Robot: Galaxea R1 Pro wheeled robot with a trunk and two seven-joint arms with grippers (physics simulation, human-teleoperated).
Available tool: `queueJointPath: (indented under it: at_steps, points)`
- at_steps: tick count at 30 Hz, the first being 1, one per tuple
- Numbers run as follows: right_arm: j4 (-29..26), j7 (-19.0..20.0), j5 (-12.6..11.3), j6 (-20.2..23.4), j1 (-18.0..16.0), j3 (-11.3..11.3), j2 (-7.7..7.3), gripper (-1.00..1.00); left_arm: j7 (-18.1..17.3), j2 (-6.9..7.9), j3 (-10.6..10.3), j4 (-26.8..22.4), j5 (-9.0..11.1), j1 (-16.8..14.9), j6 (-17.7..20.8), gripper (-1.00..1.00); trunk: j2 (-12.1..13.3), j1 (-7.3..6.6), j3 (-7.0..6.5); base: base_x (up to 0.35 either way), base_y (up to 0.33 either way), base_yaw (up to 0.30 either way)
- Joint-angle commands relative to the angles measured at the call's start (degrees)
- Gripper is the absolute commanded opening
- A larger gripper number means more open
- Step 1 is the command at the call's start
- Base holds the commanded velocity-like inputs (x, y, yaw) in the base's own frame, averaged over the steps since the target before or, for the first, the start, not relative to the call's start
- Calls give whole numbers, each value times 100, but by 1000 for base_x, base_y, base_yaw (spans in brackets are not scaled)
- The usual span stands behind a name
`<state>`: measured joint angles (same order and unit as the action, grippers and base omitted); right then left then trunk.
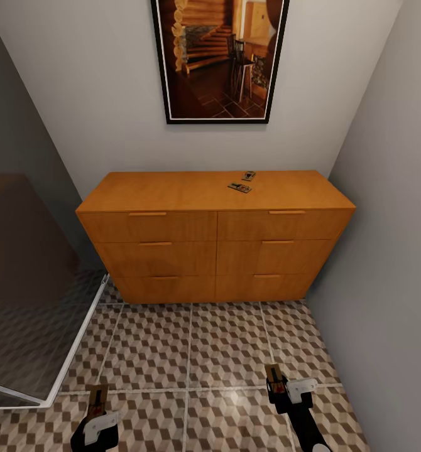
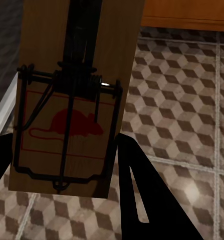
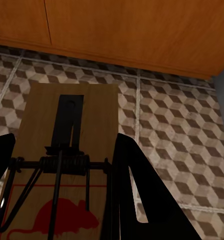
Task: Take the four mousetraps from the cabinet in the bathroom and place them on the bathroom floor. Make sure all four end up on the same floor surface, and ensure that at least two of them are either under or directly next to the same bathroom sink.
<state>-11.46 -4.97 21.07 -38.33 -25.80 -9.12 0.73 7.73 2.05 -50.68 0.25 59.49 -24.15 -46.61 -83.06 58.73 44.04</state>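
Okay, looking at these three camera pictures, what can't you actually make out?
- Two mousetraps on the cabinet top: one and another, head view, too small to show wire details.
- Framed picture: top cut off by the head view's edge.
- Right-held mousetrap: lower end cut off, right wrist view.
- Left-held mousetrap: edges partly behind dark fingers.

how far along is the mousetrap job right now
None is visibly placed yet. In hand: the left hand holds one mousetrap, and the right hand holds another, both above the patterned floor. Left: two more traps lie on top of the cabinet. All four must still go down on the floor, at least two by the sink.
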Motion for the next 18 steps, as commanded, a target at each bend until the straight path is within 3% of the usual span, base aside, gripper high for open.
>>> queueJointPath:
  at_steps: [1, 18]
  points:
    - [5, -20, 45, -16, -4, -27, 4, -100, 89, -1, -47, 2, -34, -2, -6, -100, -2, 0, 4, 0, 0, 0]
    - [7, -21, 46, -16, -4, -28, 0, -100, 89, -3, -47, 2, -43, -2, -6, -100, -2, 0, 4, 0, 0, 0]
